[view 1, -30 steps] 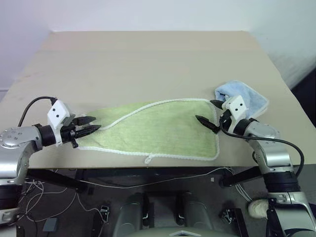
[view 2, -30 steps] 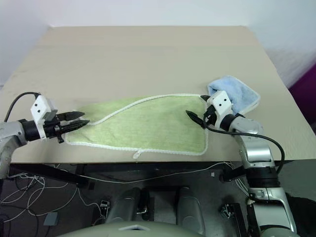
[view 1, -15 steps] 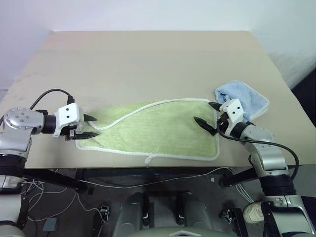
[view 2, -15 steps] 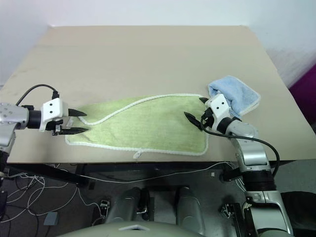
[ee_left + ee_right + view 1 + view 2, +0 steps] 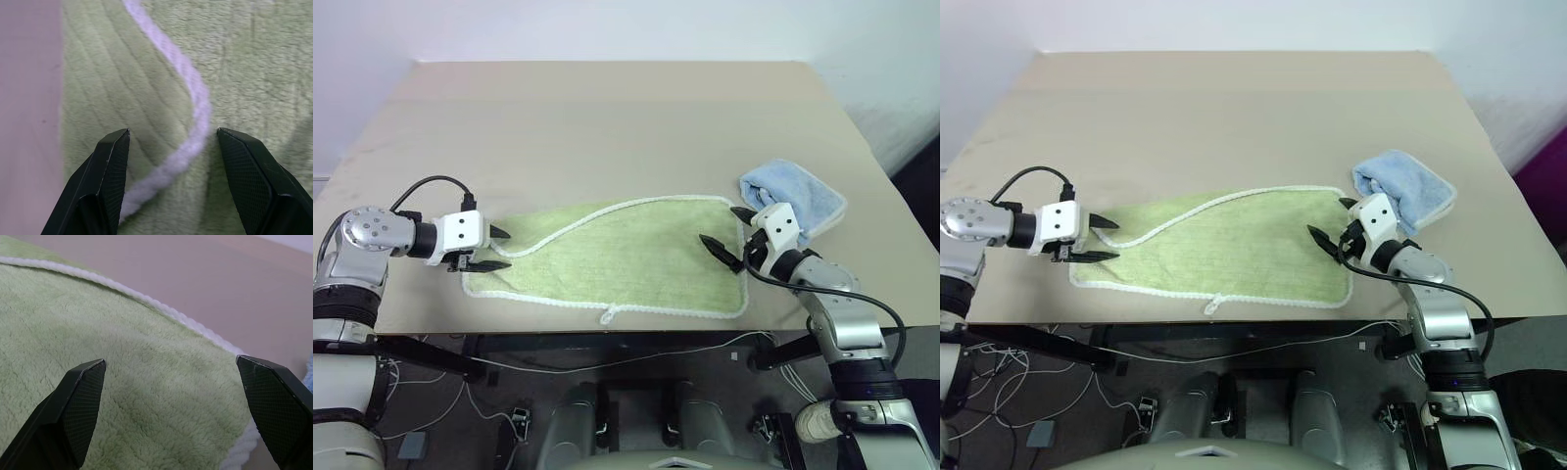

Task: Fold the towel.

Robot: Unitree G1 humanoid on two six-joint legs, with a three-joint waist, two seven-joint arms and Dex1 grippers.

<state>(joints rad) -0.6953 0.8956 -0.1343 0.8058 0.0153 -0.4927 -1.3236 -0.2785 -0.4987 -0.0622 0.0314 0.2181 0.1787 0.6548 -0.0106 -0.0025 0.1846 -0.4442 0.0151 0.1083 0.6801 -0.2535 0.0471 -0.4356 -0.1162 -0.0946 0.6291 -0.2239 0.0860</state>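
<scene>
Fingers of both grippers stand spread and grasp nothing, each pair poised at one end of the towel (image 5: 626,255), which lies flat near the front edge of the table (image 5: 607,127). Nearest the front edge, the towel's small white loop tag (image 5: 607,315) sticks out from the white stitched edging, close to the table's lip. At the towel's left end the left gripper (image 5: 495,251) points in over the cloth, and its wrist view shows the white edging (image 5: 188,98) of a turned-over flap curving between the two black fingers (image 5: 112,161), with green terry under both tips; I judge it is lined up to pinch that edge, though the frames do not show whether the tips touch the cloth. At the right end the right gripper (image 5: 724,233) reaches in from the side, its widely parted fingers (image 5: 80,396) hanging over the towel's far right corner, the white border running between them, apparently so that both ends can be taken up together for a fold. The towel is already partly doubled on the left, where a layer is folded over with its edging crossing the surface diagonally. Farther back and to the right, just beyond the right gripper, a smaller light blue towel (image 5: 793,191) lies bunched, just beside the green one's corner.
</scene>
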